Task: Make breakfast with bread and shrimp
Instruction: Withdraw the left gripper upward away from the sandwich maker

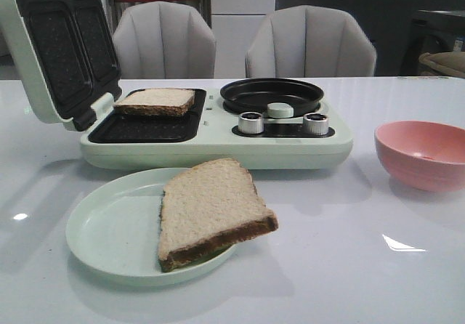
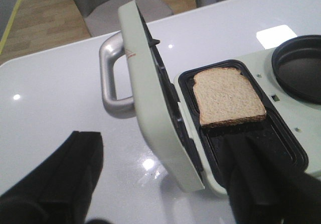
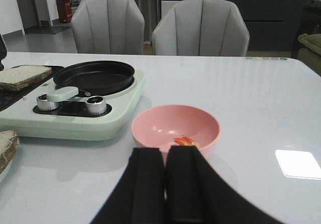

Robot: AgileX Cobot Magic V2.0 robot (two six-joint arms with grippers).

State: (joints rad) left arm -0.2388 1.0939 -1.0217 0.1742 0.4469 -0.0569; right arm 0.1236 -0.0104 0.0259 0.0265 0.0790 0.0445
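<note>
Tan bread (image 1: 211,208), pink bowl (image 1: 421,153), orange shrimp (image 3: 184,141).

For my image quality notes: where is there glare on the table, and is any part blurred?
Front view: bright glare patch on the table near the pink bowl. Left wrist view: window reflection at the far edge, blurred fingers. Right wrist view: glare beside the bowl; right gripper soft.

**Room behind the tabletop**

I am seeing two grey padded chairs (image 1: 165,41) (image 1: 311,42) standing side by side behind the glossy white tabletop (image 1: 349,266), which is reflecting bright patches of light. Wooden floor (image 2: 45,13) is showing beyond its edge, and dark cabinets (image 3: 256,13) are lining the far wall.
</note>
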